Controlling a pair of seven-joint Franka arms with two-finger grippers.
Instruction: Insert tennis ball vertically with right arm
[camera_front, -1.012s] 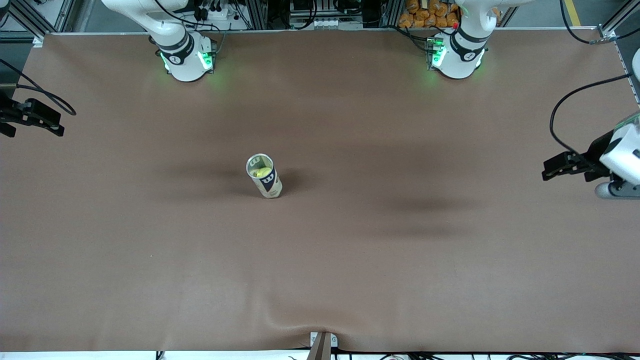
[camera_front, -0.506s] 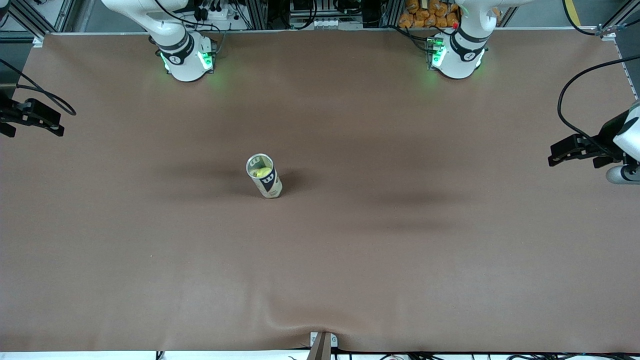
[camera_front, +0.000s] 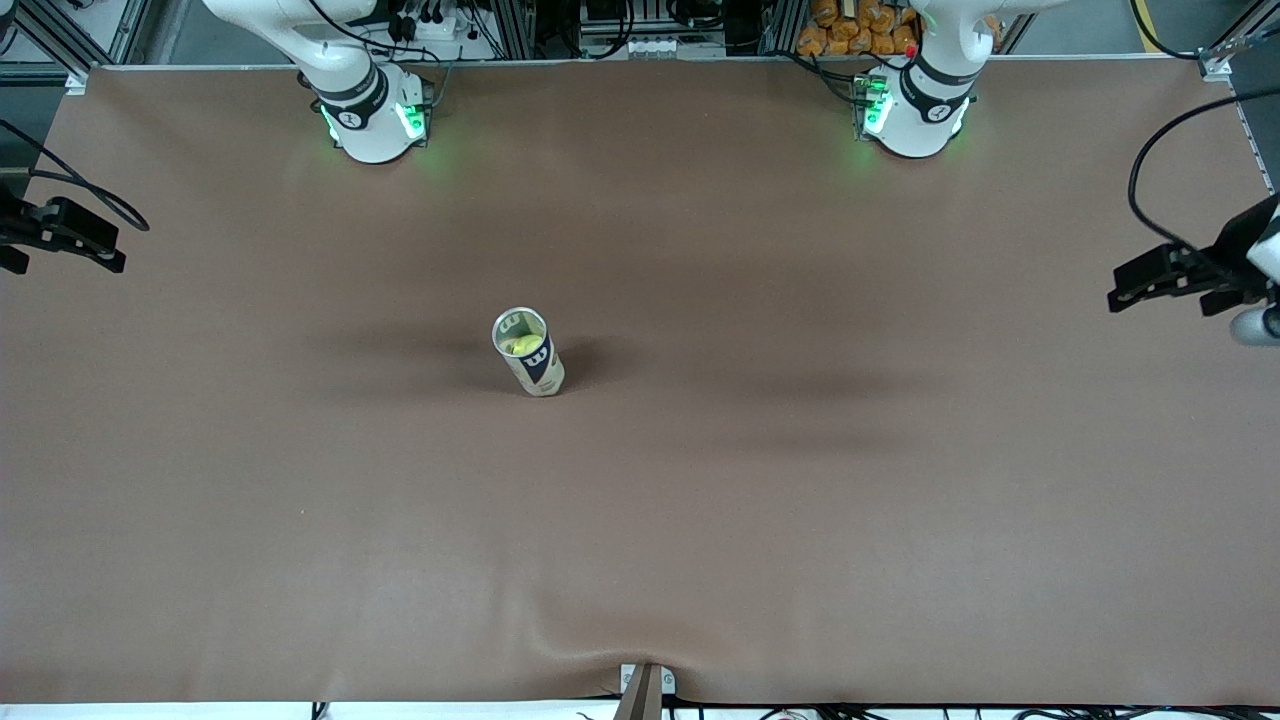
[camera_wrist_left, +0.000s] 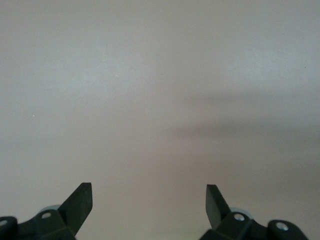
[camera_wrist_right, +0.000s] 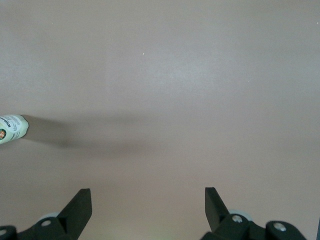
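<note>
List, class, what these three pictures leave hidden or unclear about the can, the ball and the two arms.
- Tennis ball: front view, only a yellow patch; the can wall hides the rest.
- Can: right wrist view, cut off by the edge.
- Left gripper, right gripper: front view, arms cut off by the edges.
- Can lettering: too small.

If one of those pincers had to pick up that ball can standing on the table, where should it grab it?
Probably around the middle of the can wall, coming in level from the side. It stands upright with its round mouth open upward and a tennis ball inside, so a grip from above risks the thin rim. The right pincer is open and empty.
</note>
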